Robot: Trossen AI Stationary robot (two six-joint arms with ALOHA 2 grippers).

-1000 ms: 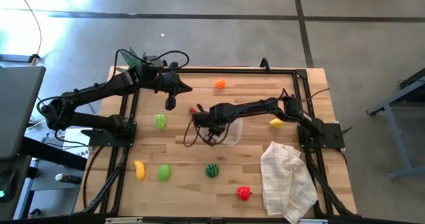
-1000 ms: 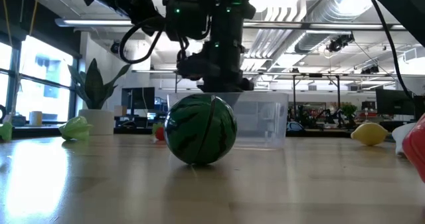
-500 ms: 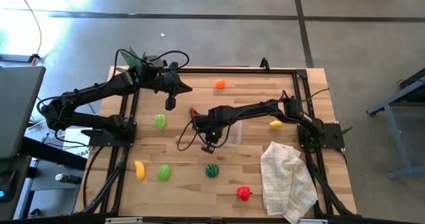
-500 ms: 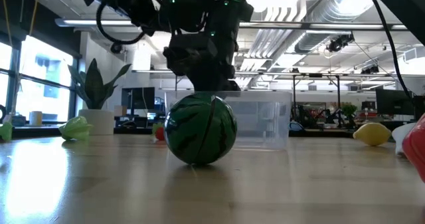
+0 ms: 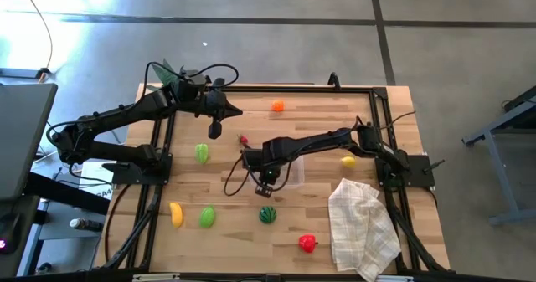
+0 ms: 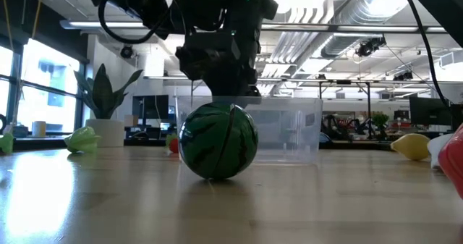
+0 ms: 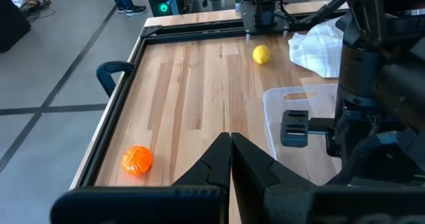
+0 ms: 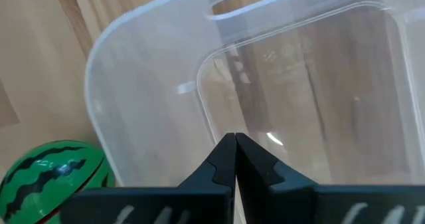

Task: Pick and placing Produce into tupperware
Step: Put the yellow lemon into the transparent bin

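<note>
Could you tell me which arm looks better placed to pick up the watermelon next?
The right, I'd judge. Its claw is shut over the tupperware rim, right beside the watermelon. The left claw, also shut, waits farther off.

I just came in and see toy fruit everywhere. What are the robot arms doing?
The right gripper is shut and hangs over the clear tupperware, near the striped watermelon. The tupperware looks empty. The left gripper, also shut, waits at the table's far left. The banana, lemon, orange and red pepper lie on the table.
</note>
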